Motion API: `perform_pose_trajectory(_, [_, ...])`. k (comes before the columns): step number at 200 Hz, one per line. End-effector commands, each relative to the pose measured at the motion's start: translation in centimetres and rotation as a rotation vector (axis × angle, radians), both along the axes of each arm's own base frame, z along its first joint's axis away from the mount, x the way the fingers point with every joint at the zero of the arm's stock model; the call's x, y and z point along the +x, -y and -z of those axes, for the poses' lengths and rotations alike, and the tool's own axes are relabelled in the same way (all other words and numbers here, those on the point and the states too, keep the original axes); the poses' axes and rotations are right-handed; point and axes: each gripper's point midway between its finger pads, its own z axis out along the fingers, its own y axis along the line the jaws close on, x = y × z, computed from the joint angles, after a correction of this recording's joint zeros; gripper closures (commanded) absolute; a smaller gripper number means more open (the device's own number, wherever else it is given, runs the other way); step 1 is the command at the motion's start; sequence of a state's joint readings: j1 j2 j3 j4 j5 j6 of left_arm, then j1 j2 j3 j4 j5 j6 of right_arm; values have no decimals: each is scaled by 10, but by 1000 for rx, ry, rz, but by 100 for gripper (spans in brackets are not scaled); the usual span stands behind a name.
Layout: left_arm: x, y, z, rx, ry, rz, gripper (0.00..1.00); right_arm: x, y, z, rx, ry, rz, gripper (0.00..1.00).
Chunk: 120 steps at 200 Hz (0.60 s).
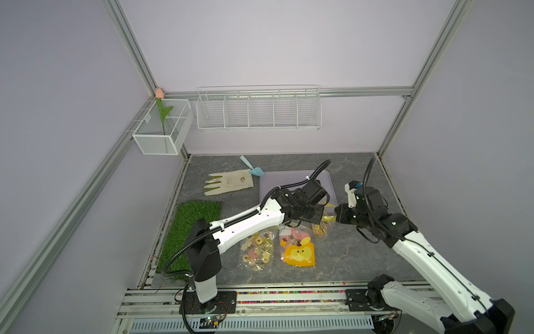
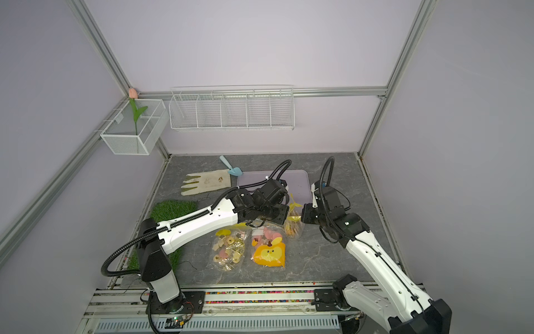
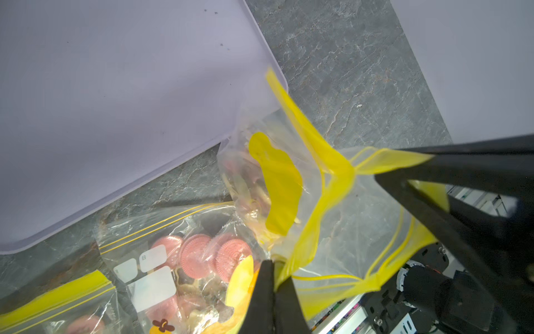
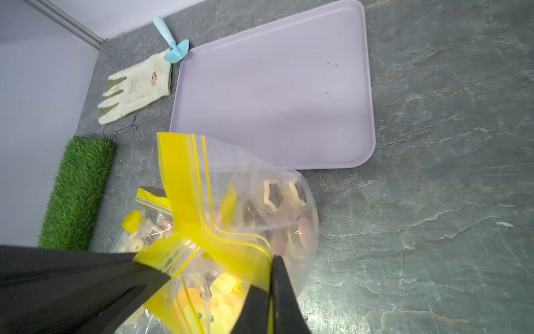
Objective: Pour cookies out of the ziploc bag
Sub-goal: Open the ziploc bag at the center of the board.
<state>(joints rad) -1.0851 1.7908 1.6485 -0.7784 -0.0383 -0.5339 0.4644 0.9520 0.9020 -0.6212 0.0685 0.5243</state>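
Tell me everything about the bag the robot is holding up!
The bag is clear, crinkly plastic with a wide yellow zip strip along its top. Both grippers are shut on that strip, the left gripper on one side and the right gripper on the other, so the mouth looks pulled open. The bag hangs mouth up and sags at the bottom, where cookies sit: cream stars and pinkish rounds. It is over the grey table, just beside the purple tray.

The right gripper (image 4: 273,269) pinches the ziploc bag (image 4: 242,173) by its yellow zip strip. Star-shaped cookies (image 4: 273,196) lie inside, near a lilac tray (image 4: 274,86).
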Motion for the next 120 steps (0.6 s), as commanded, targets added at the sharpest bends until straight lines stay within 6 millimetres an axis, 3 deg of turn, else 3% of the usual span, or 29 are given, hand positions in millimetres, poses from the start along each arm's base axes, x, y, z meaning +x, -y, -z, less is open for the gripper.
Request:
perform_pose_trajectory(1, [17,-16,-5,48,40,-76,100,-4,35,1,-48,35,163,94])
perform_pose_trajectory(74, [22,-21,-6,60,70,-83,100,-16,59,8,-112,11,240,94])
perform_pose_trajectory(120, [29,-38,-7,94,48,-203,100,-19,67,14,-101,-19,282,94])
